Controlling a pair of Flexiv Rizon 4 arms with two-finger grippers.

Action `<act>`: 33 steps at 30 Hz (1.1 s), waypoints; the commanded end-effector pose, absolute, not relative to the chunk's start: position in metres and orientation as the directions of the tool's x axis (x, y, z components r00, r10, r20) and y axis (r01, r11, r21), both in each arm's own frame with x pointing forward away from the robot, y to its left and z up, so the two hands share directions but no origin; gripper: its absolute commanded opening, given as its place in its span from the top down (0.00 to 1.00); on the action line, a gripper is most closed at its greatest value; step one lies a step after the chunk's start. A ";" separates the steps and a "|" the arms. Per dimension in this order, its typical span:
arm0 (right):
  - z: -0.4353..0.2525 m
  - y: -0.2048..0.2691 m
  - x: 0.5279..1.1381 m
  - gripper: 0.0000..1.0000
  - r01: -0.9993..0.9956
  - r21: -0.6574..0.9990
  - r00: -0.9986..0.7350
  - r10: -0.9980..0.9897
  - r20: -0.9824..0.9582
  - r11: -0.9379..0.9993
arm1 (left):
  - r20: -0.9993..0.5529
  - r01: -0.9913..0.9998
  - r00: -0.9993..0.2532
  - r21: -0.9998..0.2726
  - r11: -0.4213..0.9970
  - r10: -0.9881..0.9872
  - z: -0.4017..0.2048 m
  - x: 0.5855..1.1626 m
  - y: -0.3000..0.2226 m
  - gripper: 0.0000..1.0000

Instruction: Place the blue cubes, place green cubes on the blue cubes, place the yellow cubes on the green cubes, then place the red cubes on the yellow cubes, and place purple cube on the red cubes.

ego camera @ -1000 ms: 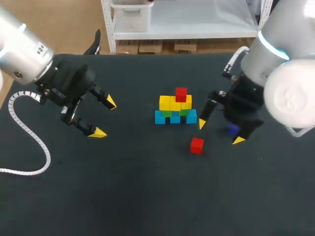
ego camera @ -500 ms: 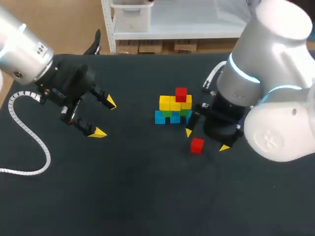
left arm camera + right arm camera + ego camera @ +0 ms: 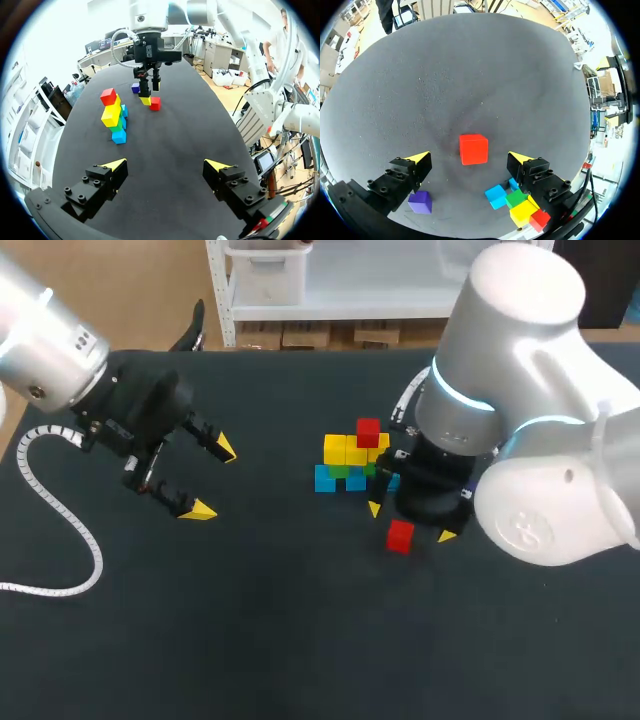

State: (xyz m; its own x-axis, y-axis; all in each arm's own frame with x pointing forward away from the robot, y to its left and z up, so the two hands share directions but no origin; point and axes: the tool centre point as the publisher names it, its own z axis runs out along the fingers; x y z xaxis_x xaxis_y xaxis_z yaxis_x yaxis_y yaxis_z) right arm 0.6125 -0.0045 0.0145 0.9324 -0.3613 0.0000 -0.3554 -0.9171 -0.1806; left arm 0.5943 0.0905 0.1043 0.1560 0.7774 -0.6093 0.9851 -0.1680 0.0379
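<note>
A pyramid of cubes stands mid-table: blue cubes at the base, green cubes on them, yellow cubes above, and one red cube on top. A loose red cube lies in front of it. My right gripper hangs open just above this cube, one yellow tip on each side; in the right wrist view the loose red cube lies between the open fingers. A purple cube lies under the gripper's body, hidden in the head view. My left gripper stands open and empty far to the left.
A white coiled cable from my left arm lies on the black table at the left. In the left wrist view the pyramid, the purple cube and my right gripper are far ahead of my left gripper.
My right arm has swung left, from beside the purple cube to over the loose red cube, and now hides the purple cube in the head view. The left arm has not moved.
</note>
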 end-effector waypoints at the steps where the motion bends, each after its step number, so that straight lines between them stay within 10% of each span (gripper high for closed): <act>1: 0.010 0.001 0.614 0.00 -0.360 -0.160 0.932 -0.364 -0.007 -0.919 | -0.610 0.985 0.157 0.039 -0.168 0.777 0.104 0.594 0.091 0.00; 7: 0.005 0.003 0.613 0.00 -0.363 -0.144 0.930 -0.366 -0.003 -0.921 | -0.610 0.985 0.157 0.039 -0.168 0.777 0.104 0.594 0.091 0.00; 11: 0.002 0.005 0.615 0.35 -0.362 -0.140 0.931 -0.366 0.002 -0.922 | -0.610 0.985 0.157 0.039 -0.168 0.777 0.104 0.594 0.091 0.00; 19: 0.001 0.008 0.617 0.75 -0.358 -0.137 0.932 -0.362 0.006 -0.924 | -0.610 0.985 0.157 0.039 -0.168 0.777 0.104 0.594 0.091 0.00; 21: 0.001 0.008 0.617 1.00 -0.357 -0.137 0.933 -0.361 0.006 -0.924 | -0.610 0.985 0.157 0.039 -0.168 0.777 0.104 0.594 0.091 0.00; 33: 0.022 0.020 0.599 1.00 -0.407 -0.147 0.912 -0.410 -0.013 -0.901 | -0.610 0.985 0.157 0.039 -0.168 0.777 0.104 0.594 0.091 0.00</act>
State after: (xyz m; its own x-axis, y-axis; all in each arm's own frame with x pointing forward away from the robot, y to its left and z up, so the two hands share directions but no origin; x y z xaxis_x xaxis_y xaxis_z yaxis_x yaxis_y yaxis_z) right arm 0.6067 0.0176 0.0153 0.9135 -0.4064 -0.0175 -0.4043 -0.9024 -0.1491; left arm 0.5943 0.0905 0.1043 0.1560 0.7774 -0.6093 0.9851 -0.1680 0.0379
